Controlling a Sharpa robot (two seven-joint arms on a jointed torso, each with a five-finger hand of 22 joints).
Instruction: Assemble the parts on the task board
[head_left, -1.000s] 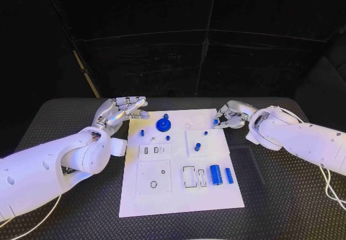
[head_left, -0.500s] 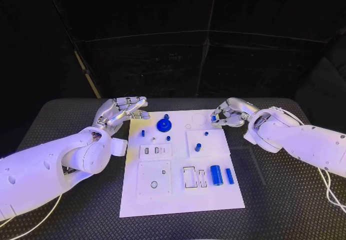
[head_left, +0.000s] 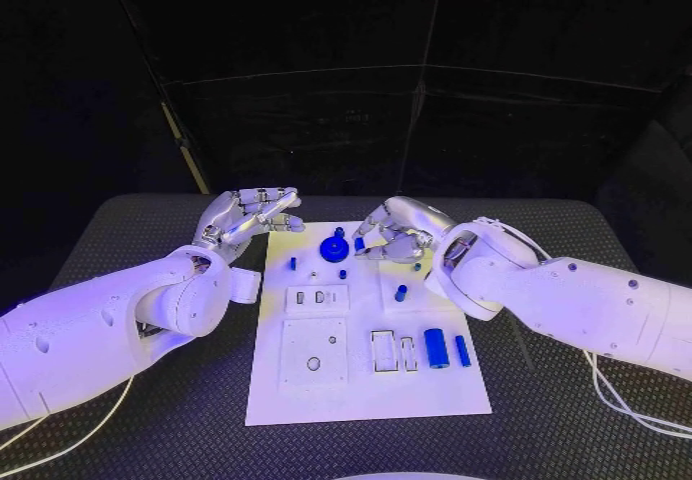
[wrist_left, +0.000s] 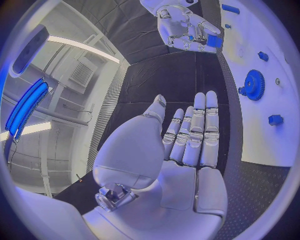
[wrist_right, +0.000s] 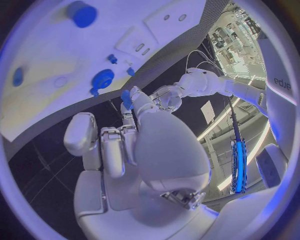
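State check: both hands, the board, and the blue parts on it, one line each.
left hand: open, holds nothing, beside the board's far left corner
right hand: over the board's far end, pinches a small blue part at its fingertips
task board: flat on the table
blue gear: lying flat at the board's far end
large blue cylinder: lying on its side on the board
slim blue bar: lying beside the cylinder, on its right

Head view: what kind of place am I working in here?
Likely a robotics lab test bench: a black table bearing a white task board with small blue parts, backed by dark curtains.
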